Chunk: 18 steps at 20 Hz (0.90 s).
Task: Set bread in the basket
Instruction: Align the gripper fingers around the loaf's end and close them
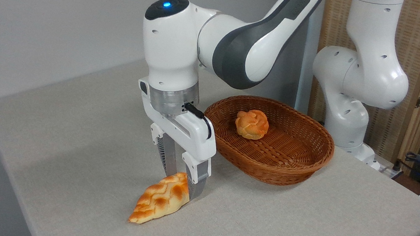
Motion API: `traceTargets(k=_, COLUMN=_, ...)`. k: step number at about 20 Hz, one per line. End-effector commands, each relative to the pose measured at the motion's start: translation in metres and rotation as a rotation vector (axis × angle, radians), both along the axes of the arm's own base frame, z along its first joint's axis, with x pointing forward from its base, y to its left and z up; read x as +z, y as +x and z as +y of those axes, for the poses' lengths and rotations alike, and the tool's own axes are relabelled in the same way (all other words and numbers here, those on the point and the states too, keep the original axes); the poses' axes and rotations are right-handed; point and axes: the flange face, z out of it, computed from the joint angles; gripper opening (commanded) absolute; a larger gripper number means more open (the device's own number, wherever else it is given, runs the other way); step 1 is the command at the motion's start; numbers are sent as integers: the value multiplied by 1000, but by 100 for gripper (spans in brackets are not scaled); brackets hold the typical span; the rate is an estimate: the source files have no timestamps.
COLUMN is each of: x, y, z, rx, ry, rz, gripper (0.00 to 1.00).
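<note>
I have the gripper (182, 185) pointing straight down at the table, its two fingers (197, 182) open around the upper right end of the braided loaf (161, 199). The loaf's long axis runs diagonally away from the fingers, down and to the left, the whole loaf resting on the grey tabletop (73, 125), not gripped. Up and to the right of the gripper, close behind its wrist, the oval wicker basket (287, 171) sits on the table. Inside it, towards its far left side, lies a small round knotted bun (251, 124).
</note>
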Motion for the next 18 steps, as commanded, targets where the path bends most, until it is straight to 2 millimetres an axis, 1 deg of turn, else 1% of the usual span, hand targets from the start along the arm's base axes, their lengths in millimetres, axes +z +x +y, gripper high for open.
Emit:
traceTargets(k=1, x=-8, y=4, z=-2, rx=-1, ry=4, rz=-28, gripper=100)
traceTargets(k=2, x=-10, y=5, z=-9, rx=-10, ry=3, rz=-36, gripper=100)
traceTargets(k=3, x=-11, y=5, z=-11, rx=-13, ry=3, rz=-37, gripper=100)
traceTargets(k=6, x=-19, y=2, z=-13, rx=-17, ry=4, rz=-25, gripper=100)
traceTargets(k=7, x=-22, y=3, z=-13, rx=-17, ry=4, rz=-24, gripper=98)
traceTargets(k=8, x=-24, y=3, z=-13, rx=-23, ry=4, rz=-21, gripper=88)
traceTargets(k=9, x=-26, y=3, z=-13, rx=-26, ry=5, rz=-16, gripper=82)
traceTargets(k=12, x=-25, y=4, z=-13, rx=-26, ry=5, rz=-18, gripper=50)
traceTargets(k=14, x=-25, y=4, z=-13, rx=-26, ry=5, rz=-18, gripper=33)
traceTargets(k=15, x=-25, y=4, z=-13, rx=-26, ry=5, rz=-18, gripper=27)
traceTargets(k=18, x=-25, y=4, z=-13, rx=-27, ry=5, rz=-19, gripper=27)
